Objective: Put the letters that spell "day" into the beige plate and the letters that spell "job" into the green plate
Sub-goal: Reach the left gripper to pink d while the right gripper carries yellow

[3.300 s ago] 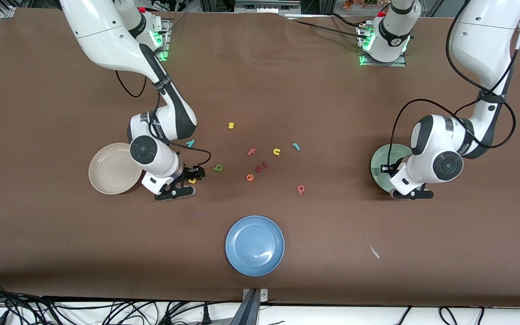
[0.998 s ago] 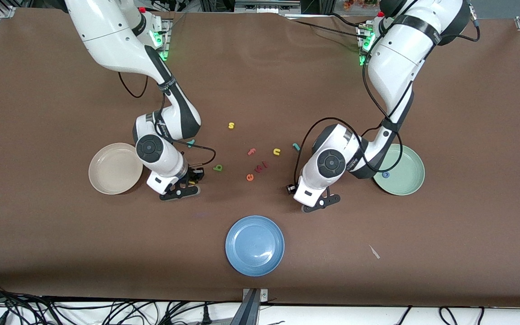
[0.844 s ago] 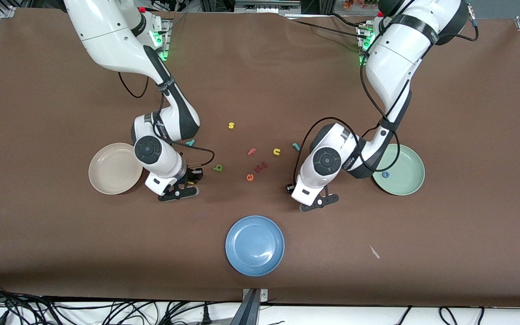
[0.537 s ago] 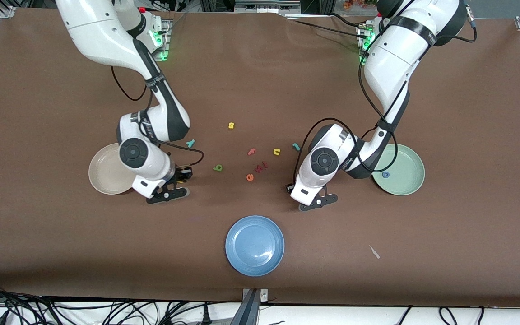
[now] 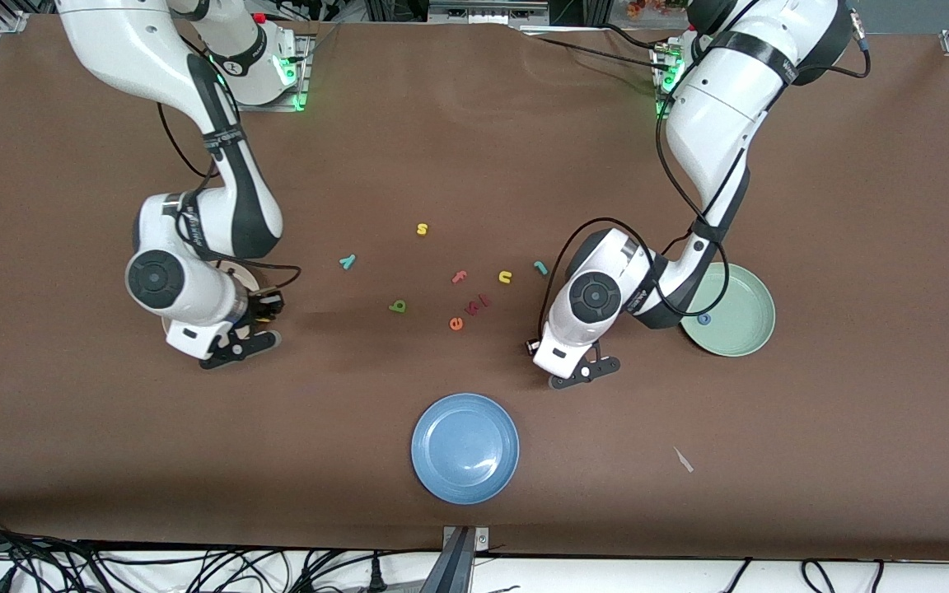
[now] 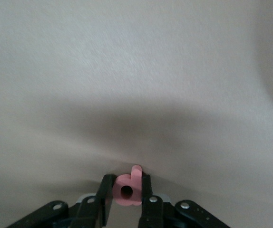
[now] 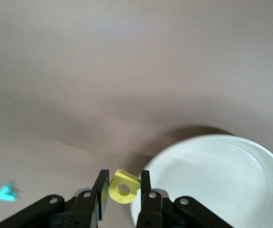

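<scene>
Right arm has swung from the loose letters to the beige plate [image 7: 212,180]; the right gripper [image 7: 122,187] hangs at its rim, fingers pinching the yellow looped letter [image 7: 123,186]. Nearest the camera lies the blue plate [image 5: 465,447]. At its one o'clock the left gripper [image 6: 127,194] is down at the table, fingers closed against the pink-red letter [image 6: 129,190]. At three o'clock from it, the green plate [image 5: 730,309] holds the blue ring [image 5: 703,318]. Farther off lie the green looped letter [image 5: 397,306], teal Y [image 5: 347,262] and teal hooked letter [image 5: 539,266].
</scene>
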